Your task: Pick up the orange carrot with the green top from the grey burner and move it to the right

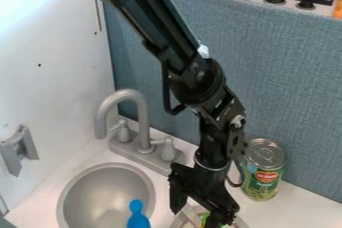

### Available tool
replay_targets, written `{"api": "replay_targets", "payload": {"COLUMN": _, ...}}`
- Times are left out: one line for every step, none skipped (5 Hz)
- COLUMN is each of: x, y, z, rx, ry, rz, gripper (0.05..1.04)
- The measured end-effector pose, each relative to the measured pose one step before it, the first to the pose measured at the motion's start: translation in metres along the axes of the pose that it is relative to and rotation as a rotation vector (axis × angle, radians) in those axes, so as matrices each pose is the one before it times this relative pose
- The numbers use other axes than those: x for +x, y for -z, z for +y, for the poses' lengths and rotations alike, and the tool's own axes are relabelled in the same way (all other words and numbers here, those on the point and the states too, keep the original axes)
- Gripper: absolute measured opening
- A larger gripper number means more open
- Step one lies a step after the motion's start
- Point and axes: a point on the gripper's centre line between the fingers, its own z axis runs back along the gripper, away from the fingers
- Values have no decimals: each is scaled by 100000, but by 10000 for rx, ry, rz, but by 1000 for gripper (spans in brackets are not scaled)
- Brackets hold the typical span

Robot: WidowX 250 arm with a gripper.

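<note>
Blue and knob-ended, a smooth object juts up at the bottom edge, in front of the round grey sink basin; to its right in the view, the black gripper hangs over a round vessel, its two fingers spread apart, with a bit of something green showing between them; a tin can stands upright just beside the arm; behind the basin rises a grey faucet.

We are seeing open room over the basin, with the faucet blocking its back, a blue object jutting up in front, and a can standing close beside the arm.
</note>
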Motion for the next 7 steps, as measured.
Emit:
{"api": "replay_targets", "payload": {"x": 660, "y": 792, "z": -144, "rx": 20, "ry": -10, "rz": 121, "gripper": 1000}}
{"api": "replay_targets", "payload": {"x": 476, "y": -11, "z": -180, "rx": -82, "ry": -54, "rz": -92, "gripper": 1000}}
{"api": "replay_targets", "payload": {"x": 610, "y": 213, "z": -376, "rx": -109, "ry": 72, "rz": -26, "gripper": 1000}}
{"api": "replay_targets", "payload": {"x": 256, "y": 6, "z": -175, "rx": -58, "ry": -26, "rz": -36, "gripper": 1000}}
{"api": "replay_targets", "payload": {"x": 137, "y": 196, "z": -294, "rx": -180, "ry": -40, "rz": -75, "gripper": 1000}}
{"api": "replay_targets", "payload": {"x": -46, "y": 740, "z": -246, "rx": -129, "ry": -31, "rz": 132, "gripper": 1000}}
{"api": "replay_targets", "payload": {"x": 156, "y": 597, "z": -308, "rx": -190, "ry": 52, "rz": -79, "gripper": 1000}}
